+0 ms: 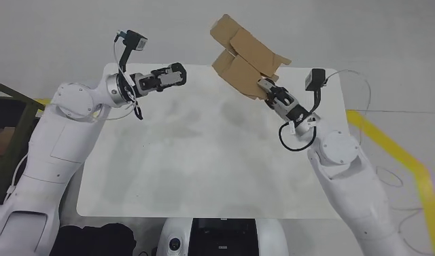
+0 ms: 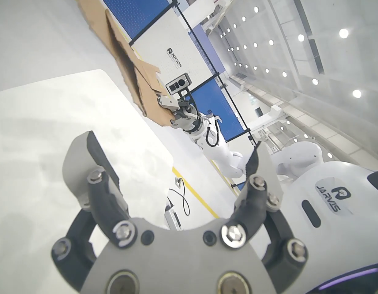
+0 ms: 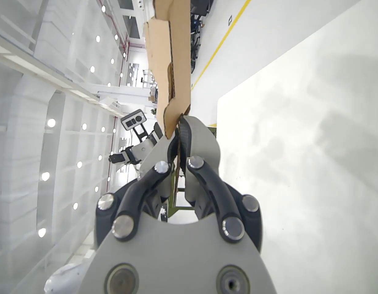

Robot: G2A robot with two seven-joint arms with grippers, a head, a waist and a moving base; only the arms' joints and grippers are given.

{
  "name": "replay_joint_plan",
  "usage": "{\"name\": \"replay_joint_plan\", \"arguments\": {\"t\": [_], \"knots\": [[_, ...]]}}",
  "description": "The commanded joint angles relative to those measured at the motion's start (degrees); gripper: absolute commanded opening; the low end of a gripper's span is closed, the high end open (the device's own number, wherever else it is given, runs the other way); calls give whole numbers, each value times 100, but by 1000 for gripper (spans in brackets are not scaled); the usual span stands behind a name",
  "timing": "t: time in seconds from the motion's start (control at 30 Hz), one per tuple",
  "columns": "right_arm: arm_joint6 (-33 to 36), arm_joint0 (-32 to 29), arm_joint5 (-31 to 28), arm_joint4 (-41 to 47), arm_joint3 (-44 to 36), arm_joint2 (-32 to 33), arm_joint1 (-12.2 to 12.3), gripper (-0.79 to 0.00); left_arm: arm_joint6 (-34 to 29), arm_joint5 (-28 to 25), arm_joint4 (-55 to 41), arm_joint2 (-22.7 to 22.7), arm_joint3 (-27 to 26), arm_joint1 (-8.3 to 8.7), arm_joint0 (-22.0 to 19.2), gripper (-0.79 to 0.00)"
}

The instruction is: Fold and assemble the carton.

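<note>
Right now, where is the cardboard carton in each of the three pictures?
Top view: carton above the far edge of the table, robot's right side.
Left wrist view: carton held aloft across the table.
Right wrist view: carton clamped in the right gripper.
Shared landmark: that right gripper.

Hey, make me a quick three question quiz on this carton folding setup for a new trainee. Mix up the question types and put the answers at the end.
1. Short answer: which gripper grips the carton?
2. True or false: the carton lies flat in the middle of the table.
3. Multiple choice: the left gripper is A) open and empty, B) shut on the carton, C) shut with nothing in it.

Key
1. The right gripper, shut on an edge of the cardboard.
2. False: it is held up in the air at the table's far edge.
3. A
</note>
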Motion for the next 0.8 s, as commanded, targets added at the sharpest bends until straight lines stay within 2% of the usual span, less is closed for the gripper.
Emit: {"name": "replay_joint_plan", "arguments": {"t": [0.0,0.2,0.3,0.5,0.73,0.77], "knots": [[-387,-29,316,-118,-177,-85,-28,-785,134,43,12,-31,-67,0,148,0],[-1210,-123,945,-304,-511,-437,-132,-785,265,339,267,193,-338,-50,382,0],[-1348,-90,1097,-257,-608,-675,-198,-785,423,376,464,413,-411,-111,375,0],[-1630,115,1154,-42,-494,-1035,-347,-785,692,504,587,878,-193,-270,235,0],[-1907,212,1128,-54,-378,-1264,-473,-785,910,679,275,1054,144,-411,40,0],[-1916,208,1133,-70,-381,-1278,-483,-785,926,705,226,1076,204,-431,7,-77]]}}
